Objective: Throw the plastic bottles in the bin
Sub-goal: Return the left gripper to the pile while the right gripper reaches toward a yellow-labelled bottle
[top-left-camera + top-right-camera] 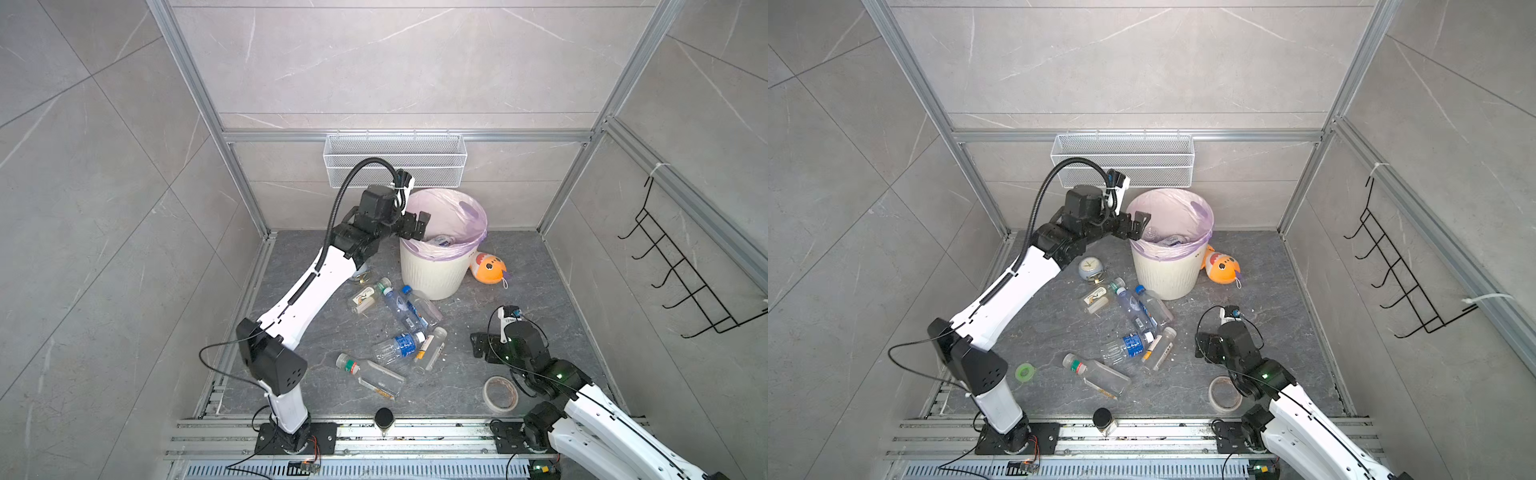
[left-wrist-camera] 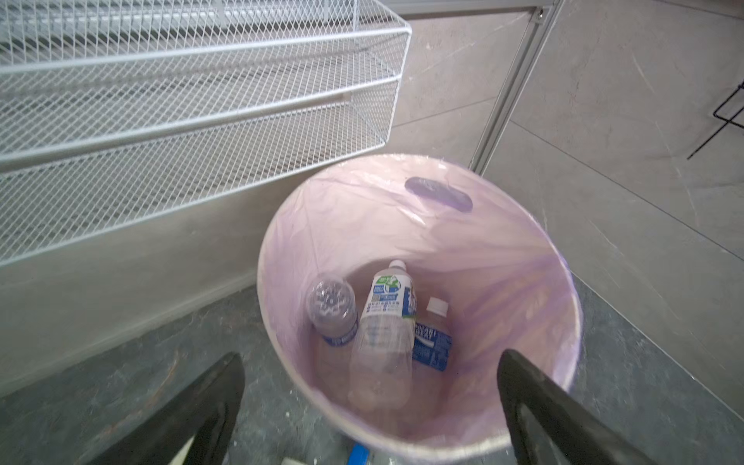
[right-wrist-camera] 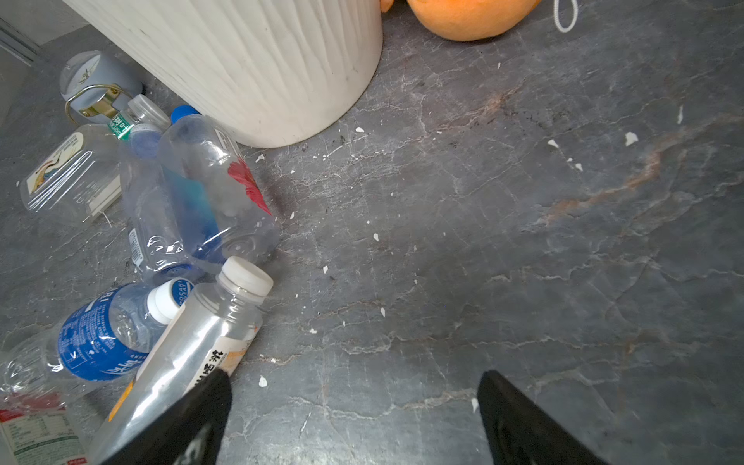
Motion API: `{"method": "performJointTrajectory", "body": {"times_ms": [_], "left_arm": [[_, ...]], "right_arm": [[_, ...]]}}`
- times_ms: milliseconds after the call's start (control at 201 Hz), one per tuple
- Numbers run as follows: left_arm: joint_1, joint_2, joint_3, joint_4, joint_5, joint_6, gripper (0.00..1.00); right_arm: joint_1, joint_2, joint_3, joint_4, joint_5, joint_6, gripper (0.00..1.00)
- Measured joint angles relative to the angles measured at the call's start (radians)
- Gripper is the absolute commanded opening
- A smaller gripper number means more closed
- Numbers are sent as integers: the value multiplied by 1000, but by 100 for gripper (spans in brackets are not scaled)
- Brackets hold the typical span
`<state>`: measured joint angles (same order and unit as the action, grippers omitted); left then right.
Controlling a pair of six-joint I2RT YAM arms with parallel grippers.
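Bottles binned: three plastic bottles (image 2: 382, 334) were seen lying inside the bin (image 1: 432, 274), a green-white labelled one lying over two blue-labelled ones.
Bottles left out: six more were counted on their sides on the desk (image 1: 519, 291), clustered from the bin's foot toward the front; a blue-labelled bottle (image 1: 399, 347) lay against a white-capped bottle (image 1: 432, 347).
Bin: it stood upright near the back wall, lined with a pale lilac bag, below the wire mesh basket (image 1: 395, 160).
Left pincer (image 1: 417, 224): it was held above the bin's near rim, jaws wide apart, with nothing between them.
Right pincer (image 3: 354, 386): it was held low over bare desk, jaws wide apart and empty. One finger was seen right beside the white-capped bottle; contact could not be determined.
Step in hand: a drop into the bin was judged complete on the left, and a fresh pick was judged to be in preparation on the right.
Next move: the right pincer would need to be shifted sideways until the white-capped bottle's body lay between the jaws, then closed across its width and raised above the rim. The left arm would need to be drawn clear of the bin's mouth.
Not for the bin: the alarm clock (image 1: 1089, 268), orange plush toy (image 1: 488, 268) and tape roll (image 1: 500, 392) were judged to be things to leave alone.
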<state>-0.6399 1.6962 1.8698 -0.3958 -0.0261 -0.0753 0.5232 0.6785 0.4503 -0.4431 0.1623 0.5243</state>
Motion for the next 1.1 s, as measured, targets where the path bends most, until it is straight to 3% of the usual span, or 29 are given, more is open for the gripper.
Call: {"method": "performJointTrajectory", "body": {"times_ms": [349, 652, 1095], "left_arm": [[-2, -312, -349, 144, -58, -23, 100], [-2, -423, -665, 166, -112, -72, 100], [-2, -579, -982, 218, -129, -161, 100]], "right_arm": [[0, 61, 0, 12, -42, 5, 96], [48, 169, 10, 75, -115, 88, 95], [193, 331, 42, 201, -151, 215, 95]]}}
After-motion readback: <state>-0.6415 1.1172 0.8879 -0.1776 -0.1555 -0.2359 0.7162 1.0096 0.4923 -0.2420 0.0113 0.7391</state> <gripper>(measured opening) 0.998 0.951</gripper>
